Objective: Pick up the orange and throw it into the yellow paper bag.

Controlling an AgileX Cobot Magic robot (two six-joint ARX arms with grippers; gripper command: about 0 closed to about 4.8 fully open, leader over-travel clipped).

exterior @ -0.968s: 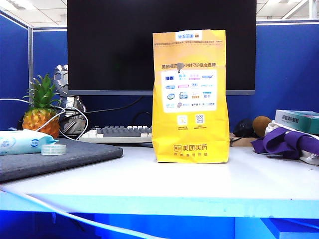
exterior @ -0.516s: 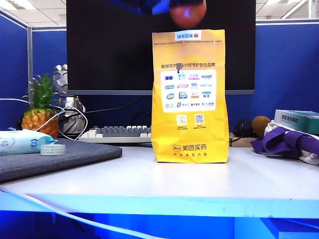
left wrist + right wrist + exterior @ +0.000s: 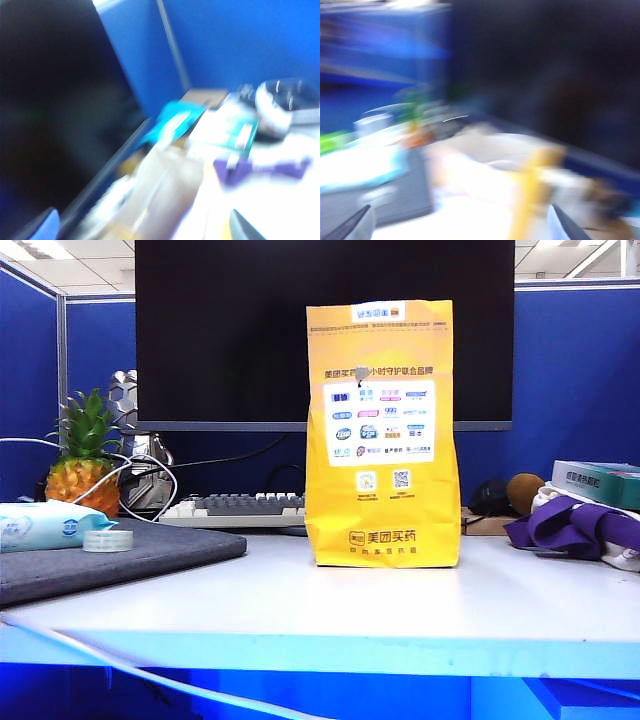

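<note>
The yellow paper bag stands upright in the middle of the white table, its printed white panel facing the exterior camera. The orange shows in no view. Neither gripper appears in the exterior view. The left wrist view is heavily blurred. In it my left gripper is open, its fingertips far apart with nothing between them, above the bag's pale open top. The right wrist view is blurred too. My right gripper is also open and empty, with the bag's yellow edge below it.
A small pineapple, a wipes pack and a tape roll sit at the left on a grey mat. A keyboard and monitor stand behind. At the right are purple cloth, a brown ball and a box.
Half a second ago the orange and a blue gripper showed just above the bag's top edge. Both are now gone from the exterior view. The bag has not moved.
</note>
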